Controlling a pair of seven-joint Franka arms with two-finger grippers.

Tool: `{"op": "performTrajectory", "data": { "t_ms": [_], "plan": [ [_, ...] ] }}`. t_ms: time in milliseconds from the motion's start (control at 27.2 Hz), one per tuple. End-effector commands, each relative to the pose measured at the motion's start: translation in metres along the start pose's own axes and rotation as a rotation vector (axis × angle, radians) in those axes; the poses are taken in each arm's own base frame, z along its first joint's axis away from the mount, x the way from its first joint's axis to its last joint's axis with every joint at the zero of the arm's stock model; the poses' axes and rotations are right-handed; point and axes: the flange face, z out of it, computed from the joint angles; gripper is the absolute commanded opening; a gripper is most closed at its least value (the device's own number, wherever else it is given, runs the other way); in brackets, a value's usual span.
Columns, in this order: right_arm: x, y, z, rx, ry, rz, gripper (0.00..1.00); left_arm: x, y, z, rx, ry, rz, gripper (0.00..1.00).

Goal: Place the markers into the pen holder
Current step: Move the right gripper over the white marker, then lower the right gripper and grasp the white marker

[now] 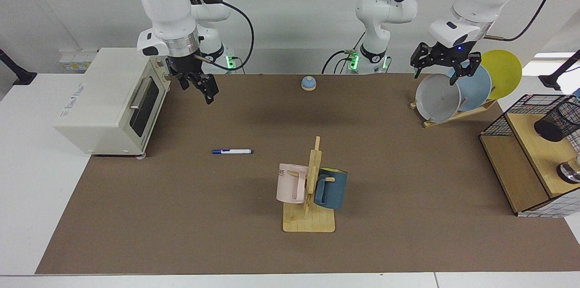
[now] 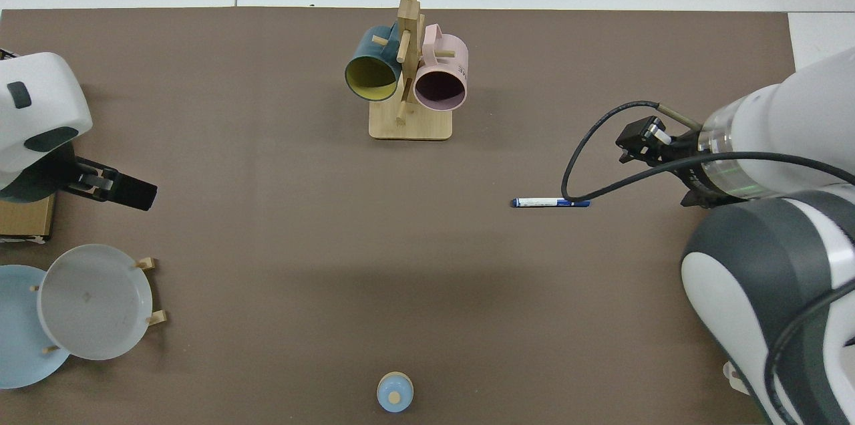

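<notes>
Brown mat (image 1: pixel 204 215) on white table. Marker (image 1: pixel 232 151) lies flat on mat, near toaster oven (image 1: pixel 108 100). Right gripper (image 1: pixel 199 86) hangs above mat beside oven, well apart from marker; jaws spread. Left gripper (image 1: pixel 446 67) waits over plate rack (image 1: pixel 453 113), jaws spread, empty. Pen holder (image 1: pixel 555 121) tilted on wooden shelf (image 1: pixel 528 170) at the facing view's far right.
</notes>
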Motion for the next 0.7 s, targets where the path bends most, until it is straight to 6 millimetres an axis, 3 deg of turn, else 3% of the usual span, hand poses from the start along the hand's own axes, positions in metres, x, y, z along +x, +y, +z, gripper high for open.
{"op": "performTrajectory", "data": {
  "t_ms": [0, 367, 661],
  "plan": [
    [0.003, 0.004, 0.033, 0.036, 0.017, 0.297, 0.99, -0.004, -0.002, -0.006, -0.013, 0.001, -0.011, 1.0],
    [0.027, 0.008, 0.113, -0.018, -0.028, 0.608, 0.98, -0.006, -0.001, -0.004, -0.017, -0.017, -0.012, 1.0],
    [0.016, 0.021, 0.173, -0.035, -0.041, 0.713, 0.96, -0.005, 0.001, -0.004, -0.018, -0.014, -0.006, 1.0]
  ]
}}
